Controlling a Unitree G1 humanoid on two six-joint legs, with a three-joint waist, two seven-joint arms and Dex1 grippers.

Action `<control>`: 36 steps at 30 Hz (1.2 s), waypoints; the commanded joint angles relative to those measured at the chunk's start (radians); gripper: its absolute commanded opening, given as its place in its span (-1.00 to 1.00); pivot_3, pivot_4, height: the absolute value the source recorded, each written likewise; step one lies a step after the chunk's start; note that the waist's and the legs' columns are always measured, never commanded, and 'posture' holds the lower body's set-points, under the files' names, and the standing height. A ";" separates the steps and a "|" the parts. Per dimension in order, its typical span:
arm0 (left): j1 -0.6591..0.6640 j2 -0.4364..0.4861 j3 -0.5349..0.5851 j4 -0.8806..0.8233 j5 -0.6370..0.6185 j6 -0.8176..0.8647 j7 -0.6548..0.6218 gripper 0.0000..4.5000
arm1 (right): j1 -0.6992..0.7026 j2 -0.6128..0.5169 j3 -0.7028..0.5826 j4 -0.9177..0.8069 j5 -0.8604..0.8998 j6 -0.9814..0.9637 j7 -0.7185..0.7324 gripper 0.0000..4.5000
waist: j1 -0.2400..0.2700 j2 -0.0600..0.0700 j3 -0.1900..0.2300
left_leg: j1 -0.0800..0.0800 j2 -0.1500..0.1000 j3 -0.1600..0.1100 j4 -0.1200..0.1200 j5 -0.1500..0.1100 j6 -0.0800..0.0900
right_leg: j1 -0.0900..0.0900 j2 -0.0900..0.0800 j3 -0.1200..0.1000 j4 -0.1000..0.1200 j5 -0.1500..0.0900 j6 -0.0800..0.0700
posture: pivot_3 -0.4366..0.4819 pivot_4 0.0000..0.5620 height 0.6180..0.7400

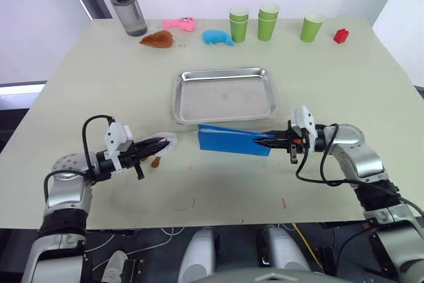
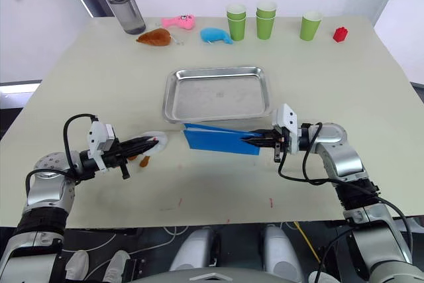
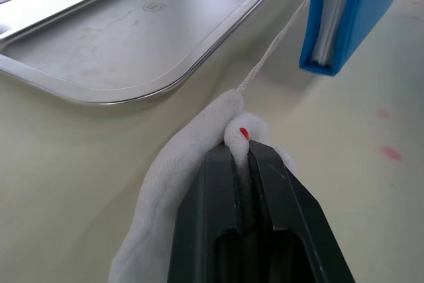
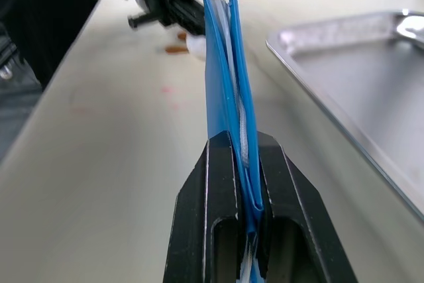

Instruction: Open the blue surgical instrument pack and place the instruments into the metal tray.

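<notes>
Two claws stretch a closed pack

Two claws work just in front of the metal tray (image 1: 225, 95): the right claw (image 1: 273, 141) clamps the blue surgical instrument pack (image 1: 232, 140), the left claw (image 1: 158, 145) pinches its white plush toy (image 3: 199, 144). Parting the pack's covers should open it.

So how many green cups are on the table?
5: two stacked, two more stacked beside them, one alone further right, all at the far edge. More could hide inside.

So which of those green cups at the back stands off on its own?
The green cup nearest the red block: that cup stands apart, single, while the other two are side-by-side double stacks.
</notes>
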 commanded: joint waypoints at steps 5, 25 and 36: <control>0.038 -0.003 -0.033 0.085 0.048 -0.021 -0.015 -0.97 | 0.004 0.051 -0.079 -0.119 0.148 0.077 -0.027 -1.00 | -0.001 0.001 0.000 | 0.000 0.000 0.000 0.000 0.000 0.000 | 0.000 0.000 0.000 0.000 0.000 0.000 | -0.05 -0.47 0.91; 0.079 0.022 -0.047 -0.094 0.054 0.126 0.065 -0.97 | -0.001 0.011 -0.024 -0.054 -0.005 -0.040 -0.007 -1.00 | 0.000 0.001 -0.001 | 0.001 0.000 0.001 0.000 0.000 0.000 | 0.000 0.000 0.001 0.000 0.000 0.000 | -0.05 -0.47 0.91; 0.101 0.143 0.012 -0.190 -0.017 0.247 0.007 -0.17 | -0.058 -0.032 0.037 0.025 -0.138 -0.181 0.039 -1.00 | -0.016 0.002 0.000 | 0.000 0.000 0.001 -0.001 0.000 0.000 | 0.000 0.000 0.001 0.000 0.000 0.000 | -0.05 -0.47 0.91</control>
